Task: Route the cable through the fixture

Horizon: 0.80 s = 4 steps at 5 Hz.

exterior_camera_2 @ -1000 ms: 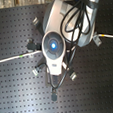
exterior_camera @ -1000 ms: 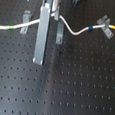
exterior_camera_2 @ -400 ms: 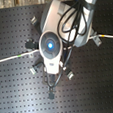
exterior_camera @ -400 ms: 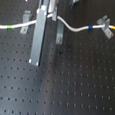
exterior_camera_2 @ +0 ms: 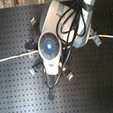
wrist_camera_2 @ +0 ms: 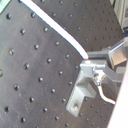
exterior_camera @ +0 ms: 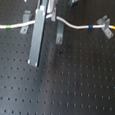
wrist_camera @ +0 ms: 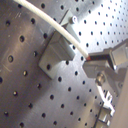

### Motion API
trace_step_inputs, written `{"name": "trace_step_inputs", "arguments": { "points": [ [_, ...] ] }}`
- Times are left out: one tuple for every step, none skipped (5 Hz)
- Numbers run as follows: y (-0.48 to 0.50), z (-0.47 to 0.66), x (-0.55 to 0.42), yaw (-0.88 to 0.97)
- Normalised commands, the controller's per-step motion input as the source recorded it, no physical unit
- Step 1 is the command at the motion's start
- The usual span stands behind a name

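The cable (exterior_camera: 76, 26) is lying across the perforated board (exterior_camera: 65, 89) in the first exterior view, passing a clip (exterior_camera: 104, 22) toward its right. In the first wrist view the gripper (wrist_camera: 88, 59) is pinching the cable beside a grey fixture block (wrist_camera: 54, 55); the cord is running past the block, seemingly not seated, so routing there looks unfinished.

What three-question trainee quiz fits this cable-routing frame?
1. True or false: the cable lies coiled in one pile.
2. In the first exterior view, which band colour on the cable is nearest the first exterior view's left edge? A green, B blue, C yellow-orange.
3. In the first wrist view, where does the cable's visible run end?

Key: 1 false, it stretches across the board. 2 A, the green band. 3 At the jaws, which appear shut on it.
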Motion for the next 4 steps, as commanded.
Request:
{"name": "trace_step_inputs", "arguments": {
  "points": [
    [0.168, 0.31, 0.032, 0.0],
    [0.158, 0.43, -0.015, 0.0],
    [0.13, 0.4, -0.04, 0.0],
    [0.057, 0.11, -0.032, 0.0]
  ]
}}
